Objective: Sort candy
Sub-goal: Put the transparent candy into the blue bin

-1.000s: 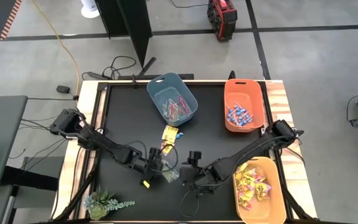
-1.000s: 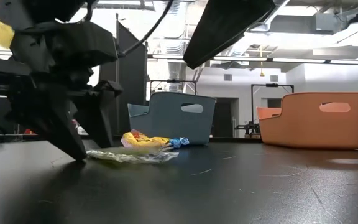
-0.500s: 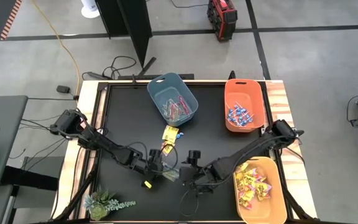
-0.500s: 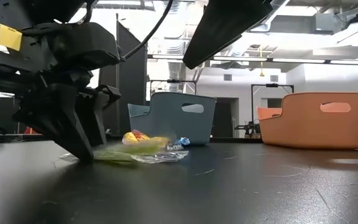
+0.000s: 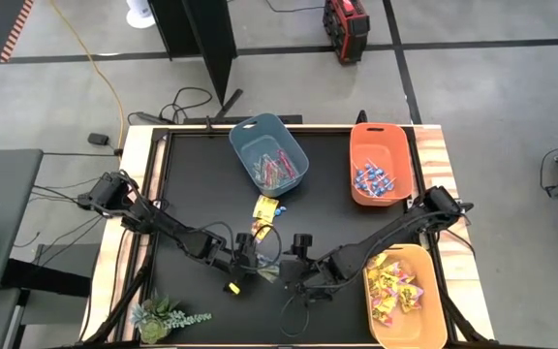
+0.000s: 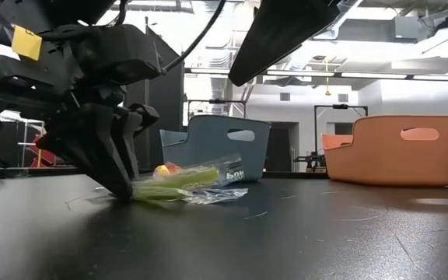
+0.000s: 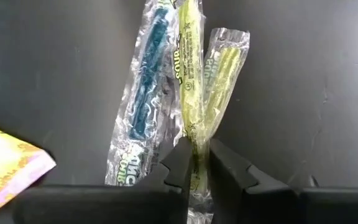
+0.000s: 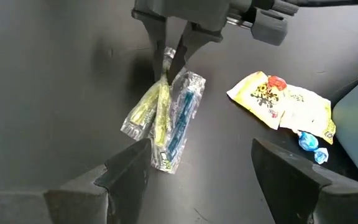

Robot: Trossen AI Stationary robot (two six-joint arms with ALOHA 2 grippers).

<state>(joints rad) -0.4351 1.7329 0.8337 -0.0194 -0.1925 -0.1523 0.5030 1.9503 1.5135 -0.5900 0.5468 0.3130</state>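
Observation:
Three slim clear-wrapped candy sticks lie together on the black table: one blue and two yellow-green. My left gripper is shut on a yellow-green one, and the right wrist view shows it too. My right gripper stands open just right of the sticks, touching nothing. Farther back lie yellow packets and a blue-wrapped lollipop. My left gripper pinches the middle yellow-green stick near its end between its two fingers. Whether the second yellow-green stick beside it is caught too, I cannot tell. The fingers slant down from above. The held end is low at the table; the free end tilts up.
A blue-grey bin with pinkish sticks stands at the back. An orange bin holds blue lollipops at the back right. A yellow-orange bin of yellow packets is at the near right. A small plant sits at the near left corner.
My left gripper has shut on the yellow-green stick. The bundle of sticks, flat on the table a second ago, now has its free end tipped up while the held end stays low.

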